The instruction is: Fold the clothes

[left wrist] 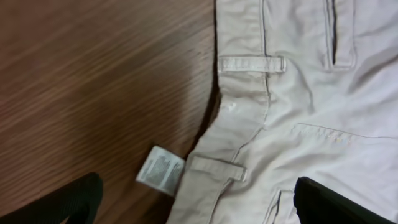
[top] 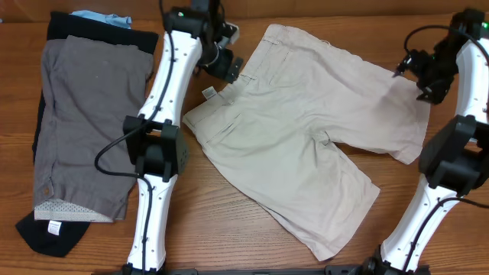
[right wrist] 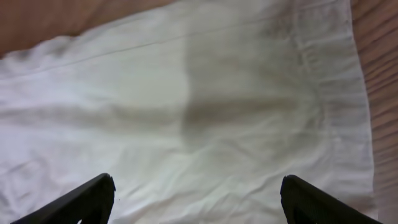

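Your khaki shorts [top: 298,145] lie spread flat on the table [top: 229,229], with the waistband toward the left arm and one leg reaching toward the right arm. Your left gripper [top: 228,66] hangs over the waistband, near the white label [left wrist: 160,169]. Its fingers are wide apart and grip nothing. Your right gripper [top: 416,76] hovers over that leg's hem, also spread wide, with loose cloth beneath and nothing held. At the left, grey shorts [top: 88,114] lie on a black garment [top: 50,229], and a light-blue garment [top: 99,18] peeks out at the far end.
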Action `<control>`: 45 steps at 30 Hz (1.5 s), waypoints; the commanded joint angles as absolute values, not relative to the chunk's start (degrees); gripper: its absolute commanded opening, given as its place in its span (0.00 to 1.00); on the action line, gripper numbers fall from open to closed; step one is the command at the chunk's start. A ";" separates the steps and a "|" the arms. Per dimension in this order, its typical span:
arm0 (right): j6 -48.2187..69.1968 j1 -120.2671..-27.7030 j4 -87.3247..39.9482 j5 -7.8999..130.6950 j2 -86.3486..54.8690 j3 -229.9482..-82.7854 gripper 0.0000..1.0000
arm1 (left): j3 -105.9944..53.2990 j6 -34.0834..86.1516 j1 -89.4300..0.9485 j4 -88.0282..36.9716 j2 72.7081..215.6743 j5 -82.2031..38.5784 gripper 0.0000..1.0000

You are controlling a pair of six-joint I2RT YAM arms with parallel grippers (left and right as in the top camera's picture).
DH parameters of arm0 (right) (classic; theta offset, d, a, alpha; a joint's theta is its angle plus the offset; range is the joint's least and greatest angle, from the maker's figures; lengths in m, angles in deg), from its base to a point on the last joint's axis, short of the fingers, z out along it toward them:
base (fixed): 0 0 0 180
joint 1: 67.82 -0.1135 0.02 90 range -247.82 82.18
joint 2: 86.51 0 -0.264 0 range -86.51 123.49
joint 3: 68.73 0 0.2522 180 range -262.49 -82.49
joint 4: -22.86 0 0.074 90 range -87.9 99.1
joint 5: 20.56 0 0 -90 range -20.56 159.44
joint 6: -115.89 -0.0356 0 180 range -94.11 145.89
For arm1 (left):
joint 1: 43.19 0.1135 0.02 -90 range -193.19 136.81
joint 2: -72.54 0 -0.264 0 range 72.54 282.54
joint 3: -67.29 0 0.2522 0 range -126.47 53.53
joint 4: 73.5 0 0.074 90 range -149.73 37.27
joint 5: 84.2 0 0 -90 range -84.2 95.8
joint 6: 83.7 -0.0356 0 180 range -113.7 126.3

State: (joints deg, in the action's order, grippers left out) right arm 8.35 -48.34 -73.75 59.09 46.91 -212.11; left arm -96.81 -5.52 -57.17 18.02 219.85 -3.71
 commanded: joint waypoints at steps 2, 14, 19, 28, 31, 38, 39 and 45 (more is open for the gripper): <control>8.78 -50.37 -74.93 57.76 38.00 -214.93 0.89 | -96.68 -8.97 -57.87 17.74 223.94 -4.81 1.00; 7.43 -57.87 -79.17 57.78 32.12 -214.93 0.79 | -96.66 -14.52 -58.72 13.28 227.24 -9.29 0.91; 6.36 -60.47 -79.02 58.04 32.12 -214.93 0.77 | -96.66 -14.52 -59.09 12.36 228.88 -10.21 0.83; 4.83 -61.21 -78.04 58.20 32.12 -214.93 0.77 | -96.66 -14.50 -60.47 12.19 230.47 -13.55 0.57; 4.85 -61.23 -78.14 58.22 32.12 -214.93 0.77 | -96.66 -14.22 -60.51 12.38 230.69 -13.42 0.21; 3.10 -61.23 -78.14 60.56 32.23 -214.87 0.78 | -96.66 2.26 -58.44 13.37 230.69 0.29 0.04; 3.08 -61.23 -78.04 60.82 32.29 -214.82 0.78 | -96.66 4.28 -57.74 13.96 230.69 1.90 0.04; 3.10 -61.23 -77.05 60.82 32.44 -212.99 0.79 | -96.66 20.23 -50.85 19.75 230.69 5.88 0.04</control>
State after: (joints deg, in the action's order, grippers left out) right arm 3.58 -61.21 -77.69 59.86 33.25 -213.71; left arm -96.81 7.58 -57.10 17.89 229.44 -2.29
